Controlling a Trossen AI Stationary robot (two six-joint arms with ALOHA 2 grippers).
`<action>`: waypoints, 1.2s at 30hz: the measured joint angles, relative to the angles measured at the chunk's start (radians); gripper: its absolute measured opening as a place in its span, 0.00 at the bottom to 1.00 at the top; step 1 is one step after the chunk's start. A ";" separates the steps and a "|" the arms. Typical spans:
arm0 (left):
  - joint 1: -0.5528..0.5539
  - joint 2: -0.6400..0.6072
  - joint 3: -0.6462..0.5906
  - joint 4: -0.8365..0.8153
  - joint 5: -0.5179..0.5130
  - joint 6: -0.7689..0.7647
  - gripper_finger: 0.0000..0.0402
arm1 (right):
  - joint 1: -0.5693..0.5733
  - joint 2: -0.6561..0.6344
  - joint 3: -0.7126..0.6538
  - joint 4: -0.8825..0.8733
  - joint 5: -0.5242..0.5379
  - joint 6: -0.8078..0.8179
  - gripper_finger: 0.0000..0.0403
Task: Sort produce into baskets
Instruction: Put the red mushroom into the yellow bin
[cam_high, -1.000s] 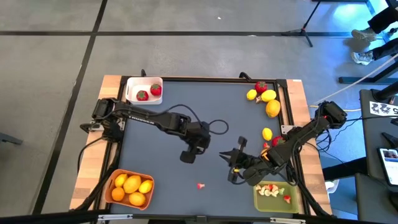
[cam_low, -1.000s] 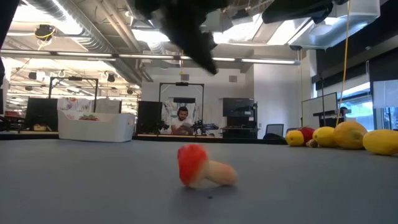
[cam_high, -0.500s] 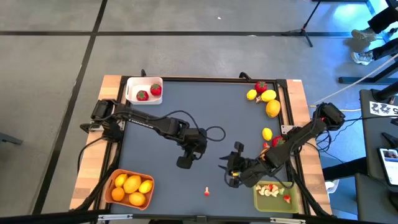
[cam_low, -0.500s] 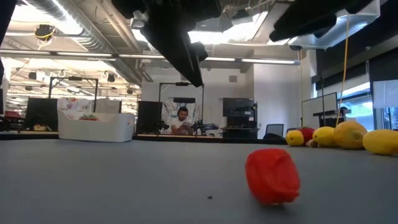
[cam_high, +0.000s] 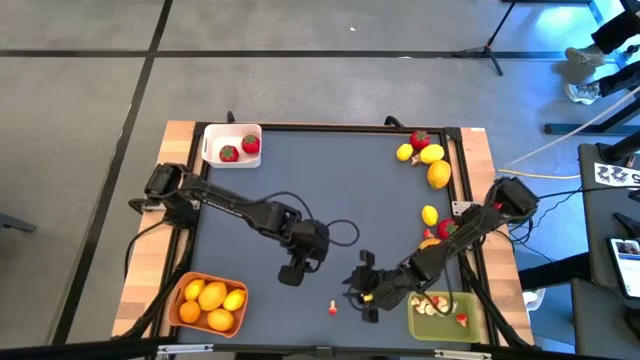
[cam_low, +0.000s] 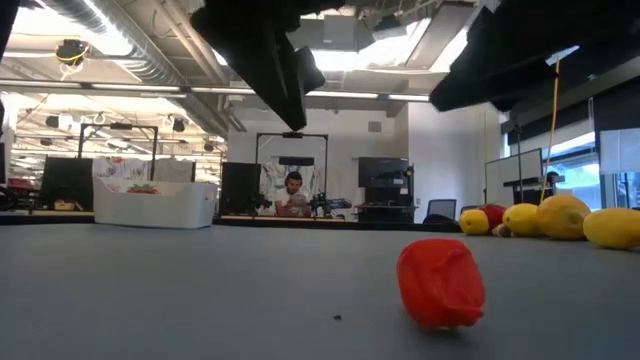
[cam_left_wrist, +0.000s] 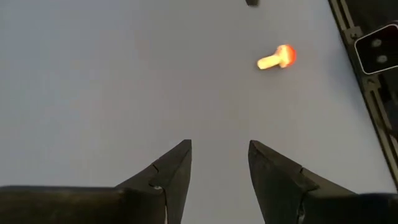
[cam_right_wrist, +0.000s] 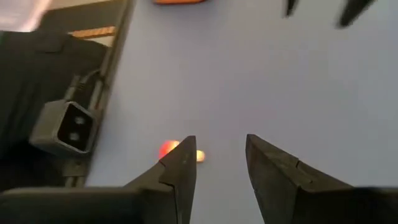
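Observation:
A small piece of produce with a red cap and pale stem (cam_high: 330, 307) lies on the dark mat near the front edge; it is also in the low view (cam_low: 440, 283). My left gripper (cam_high: 290, 275) hangs open above the mat to its far left, and the piece (cam_left_wrist: 277, 58) lies ahead of its fingers. My right gripper (cam_high: 358, 292) hovers open just to the right of the piece (cam_right_wrist: 169, 149). The white basket (cam_high: 212, 148) holds two strawberries, the orange basket (cam_high: 182, 290) holds lemons and oranges, and the olive-green basket (cam_high: 418, 320) holds small bits.
Lemons and a strawberry (cam_high: 425, 155) lie loose at the far right corner. Another lemon (cam_high: 429, 215) and strawberry (cam_high: 446, 228) sit by the right arm. The mat's middle is bare. A camera block (cam_right_wrist: 69, 124) stands at the near edge. A person sits far back (cam_low: 292, 195).
Both grippers have moved toward the table's near edge and sunk lower, the right one tipping further down. The red-capped piece has rolled a little toward the near edge and the right, turning so that its cap faces the low camera, and now lies still.

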 joint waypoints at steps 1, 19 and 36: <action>-0.007 0.000 0.000 -0.001 0.000 -0.009 0.39 | 0.000 0.017 0.000 0.029 -0.016 0.000 0.34; -0.114 0.000 0.000 -0.015 -0.001 -0.097 0.39 | 0.000 0.301 0.000 0.398 -0.103 0.172 0.34; -0.120 0.000 0.000 -0.015 -0.005 -0.089 0.39 | 0.014 0.309 0.002 0.369 -0.121 0.195 0.34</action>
